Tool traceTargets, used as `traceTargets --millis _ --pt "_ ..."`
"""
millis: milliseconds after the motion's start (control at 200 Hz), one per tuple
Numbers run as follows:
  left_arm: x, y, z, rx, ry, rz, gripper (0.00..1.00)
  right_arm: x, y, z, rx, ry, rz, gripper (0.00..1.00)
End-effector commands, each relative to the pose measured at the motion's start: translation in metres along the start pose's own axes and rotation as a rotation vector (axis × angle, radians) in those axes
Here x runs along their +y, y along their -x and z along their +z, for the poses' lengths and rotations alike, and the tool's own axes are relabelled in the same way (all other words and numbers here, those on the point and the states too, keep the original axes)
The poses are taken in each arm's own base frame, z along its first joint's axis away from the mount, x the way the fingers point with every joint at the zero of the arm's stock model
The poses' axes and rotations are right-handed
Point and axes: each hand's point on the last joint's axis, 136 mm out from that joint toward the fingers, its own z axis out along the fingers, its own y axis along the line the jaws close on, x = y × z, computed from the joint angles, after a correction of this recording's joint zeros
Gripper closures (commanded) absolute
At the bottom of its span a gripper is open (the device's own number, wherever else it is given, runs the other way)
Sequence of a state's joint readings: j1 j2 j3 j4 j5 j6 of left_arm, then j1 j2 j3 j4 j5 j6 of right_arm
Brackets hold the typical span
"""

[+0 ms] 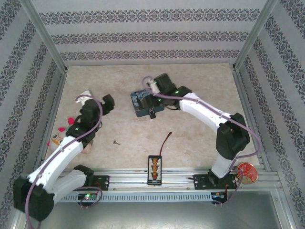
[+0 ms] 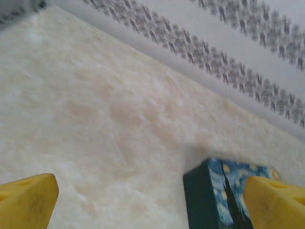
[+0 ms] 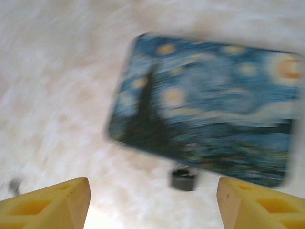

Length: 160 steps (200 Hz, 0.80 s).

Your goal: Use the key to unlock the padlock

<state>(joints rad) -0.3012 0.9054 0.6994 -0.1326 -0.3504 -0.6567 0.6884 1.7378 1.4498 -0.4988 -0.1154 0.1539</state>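
The tiny dark grey-black padlock is seen at the front edge of the blue-and-yellow painted tin box, above which the right gripper is held spread, probably to steady it. The thin grey metal key lies well apart, nearer the more widely spread left gripper.

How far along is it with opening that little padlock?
Done: nothing that shows. The key lies alone on the table, away from both arms, and the padlock sits at the tin's near side. In hand: the right gripper hovers open above the tin and padlock, and the left gripper is open and empty. Left: pick up the key, insert it, turn it.
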Motion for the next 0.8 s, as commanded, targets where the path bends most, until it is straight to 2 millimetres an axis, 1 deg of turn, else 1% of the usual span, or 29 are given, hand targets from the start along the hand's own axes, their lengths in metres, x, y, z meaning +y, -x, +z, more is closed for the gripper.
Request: traceTargets --millis 0,75,145,290,350,435,535,795 --pt "0.043 0.000 -0.013 0.004 0.112 0.017 0.01 0.047 -0.034 0.005 0.118 0.075 -0.228 0.30" --pt "0.059 0.007 -0.018 -0.013 0.147 -0.011 0.01 0.080 -0.044 0.011 0.156 0.143 -0.318 0.33" --pt "0.067 0.008 -0.018 -0.001 0.161 -0.030 0.01 0.104 -0.053 0.020 0.184 0.197 -0.371 0.36" --pt "0.077 0.006 -0.009 0.054 0.180 -0.072 0.01 0.138 -0.070 0.040 0.252 0.319 -0.412 0.41" --pt "0.078 0.006 -0.005 0.068 0.180 -0.086 0.01 0.150 -0.076 0.048 0.279 0.357 -0.433 0.42" --pt "0.079 0.005 -0.001 0.081 0.176 -0.098 0.01 0.162 -0.086 0.061 0.312 0.384 -0.471 0.42" --pt "0.079 0.004 0.002 0.089 0.180 -0.101 0.01 0.170 -0.096 0.076 0.344 0.392 -0.507 0.42" --pt "0.085 0.007 -0.001 0.070 0.204 -0.103 0.01 0.188 -0.116 0.113 0.392 0.418 -0.582 0.43"
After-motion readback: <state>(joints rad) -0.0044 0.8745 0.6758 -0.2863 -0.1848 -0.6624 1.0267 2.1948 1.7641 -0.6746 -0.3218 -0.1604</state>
